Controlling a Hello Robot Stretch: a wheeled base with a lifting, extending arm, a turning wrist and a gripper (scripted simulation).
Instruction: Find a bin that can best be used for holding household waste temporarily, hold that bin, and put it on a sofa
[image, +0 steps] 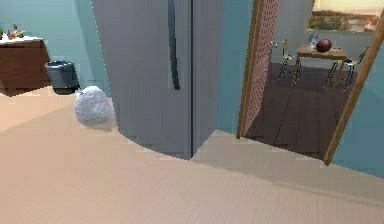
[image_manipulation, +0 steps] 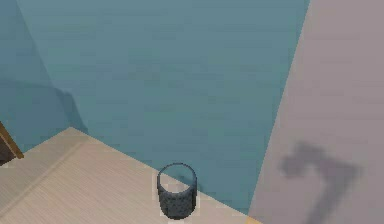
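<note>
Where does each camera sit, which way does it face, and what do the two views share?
Forward view: on the robot, facing ahead and somewhat down at a grey fridge, a white bag, a dark bin and a doorway to a dining table; robot's body: none.
Arm side view: on the robot's body, facing out to the arm's side at a teal wall and a dark mesh bin on the floor; robot's body: none.
Shared: teal wall and pale floor; whether the bins are one cannot be told.
</note>
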